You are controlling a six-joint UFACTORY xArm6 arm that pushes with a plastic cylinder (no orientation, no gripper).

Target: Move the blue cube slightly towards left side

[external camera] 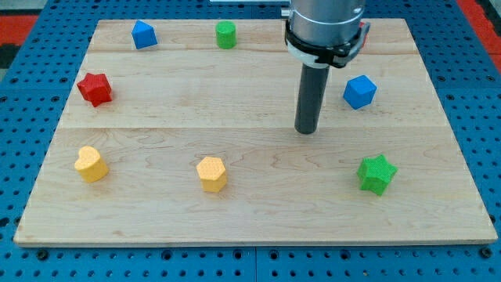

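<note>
1. Eight small coloured blocks are out on the pale wooden counter (258, 211), and the one that matters, the blue plastic cube (359, 92), sits toward the view's right, a little above mid-height.
2. That blue cube is turned corner-on, one edge facing the view's bottom; it reads as even-sided, so no long axis can be picked out.
3. My tip (306, 130), the lower end of the straight dark rod, is down on the counter to the view's left of the blue cube and slightly lower, near it but apart. No gripper on this arm, so nothing opens, closes or holds; the rod touches no block.
4. Left of the cube, only the rod and the red star-shaped block stand in the lane across the middle of the counter.
5. Along the view's top: a blue angular block (144, 34) at the left and a green cylinder (225, 34) beside it, well apart from the cube, and a red block partly hidden behind the arm.
6. Far left, a red star-shaped block (95, 88).
7. Lower row: a yellow heart-shaped block (91, 164), a yellow hexagonal block (211, 173), and a green star-shaped block (376, 173) below the cube.
8. Around the counter, a blue perforated base (31, 266) shows on every side.
</note>
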